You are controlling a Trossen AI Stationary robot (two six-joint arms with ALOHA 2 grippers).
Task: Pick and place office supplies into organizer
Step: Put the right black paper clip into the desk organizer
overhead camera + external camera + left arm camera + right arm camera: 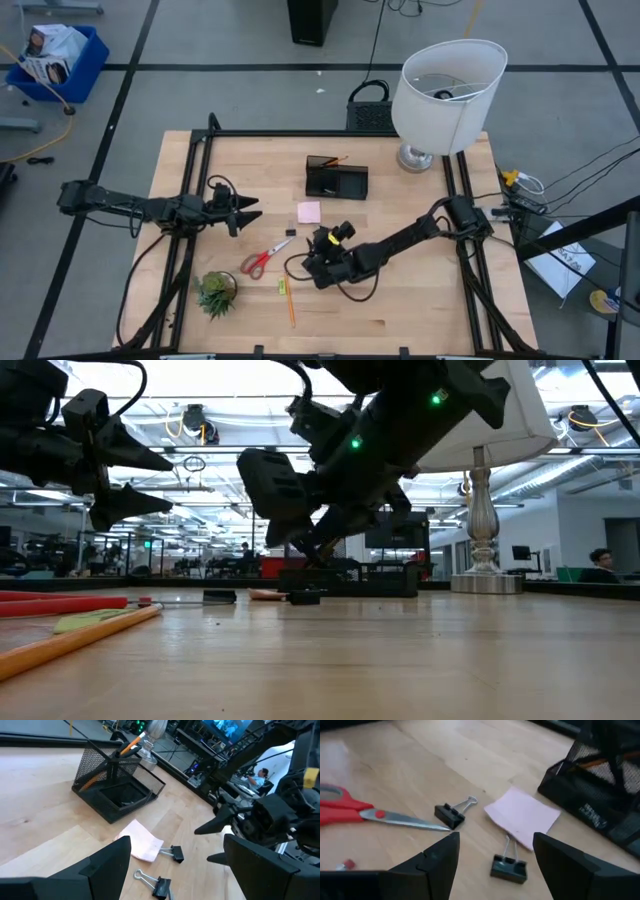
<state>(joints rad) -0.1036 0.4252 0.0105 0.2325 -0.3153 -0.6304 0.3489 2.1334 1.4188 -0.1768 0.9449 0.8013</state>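
The right hand (492, 862) hovers low over the wooden surface (420, 290) with its fingers apart, holding nothing. Just ahead of it lie two black clips (451, 814), the pink sticky-note pad (522, 816) beyond them, the red-handled scissors (367, 812) off to one side, and the organizer (336, 177) farther ahead. The left hand (243, 211) waits open, well apart.

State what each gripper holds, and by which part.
Nothing is held. The left gripper hangs open over bare table; the right gripper is open above a binder clip beside the pink sticky-note pad.
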